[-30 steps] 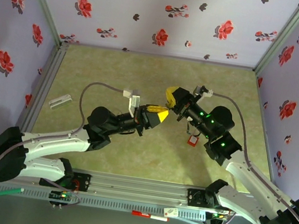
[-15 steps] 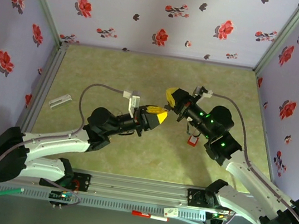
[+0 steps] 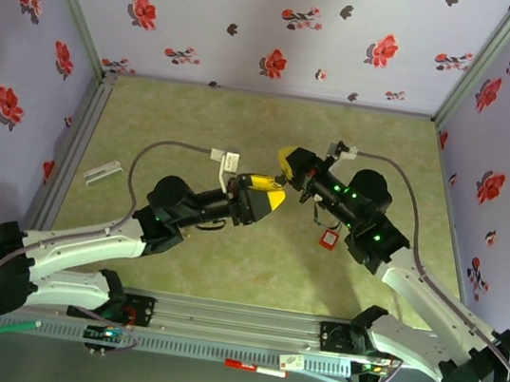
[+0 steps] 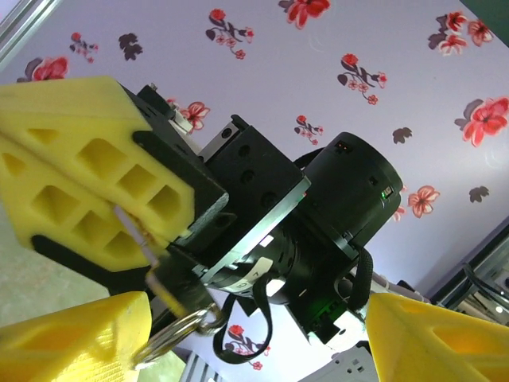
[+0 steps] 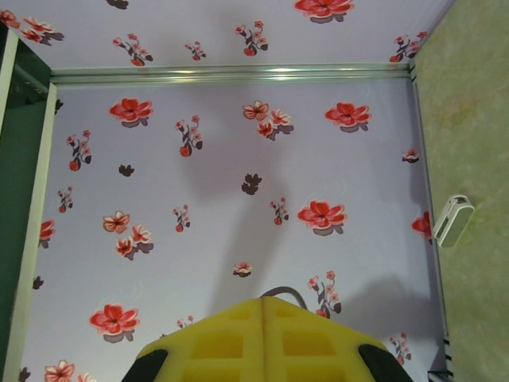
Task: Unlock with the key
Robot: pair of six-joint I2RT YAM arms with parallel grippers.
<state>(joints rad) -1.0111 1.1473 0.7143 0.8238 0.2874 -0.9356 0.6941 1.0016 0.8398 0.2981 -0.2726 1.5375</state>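
The red padlock [image 3: 328, 239] sits under the right arm's forearm. Whether it rests on the table [image 3: 179, 122] or hangs cannot be told, nor whether its shackle is closed. Nothing grips it.

The key [image 4: 169, 288] is up and to the left of the padlock, well apart from it. Its thin blade is pinched between the clenched yellow fingers of the right gripper [image 3: 286, 160], with the dark head and key ring [image 4: 179, 330] dangling below.

The left gripper [image 3: 270, 194], also left of the padlock and just beside the key, has its jaws spread wide and grasps nothing.

The task looks to be at an early stage. The key is in hand, but it is not at the padlock's keyhole. Bringing the key to the padlock, steadying the body, inserting and turning all appear left to do.
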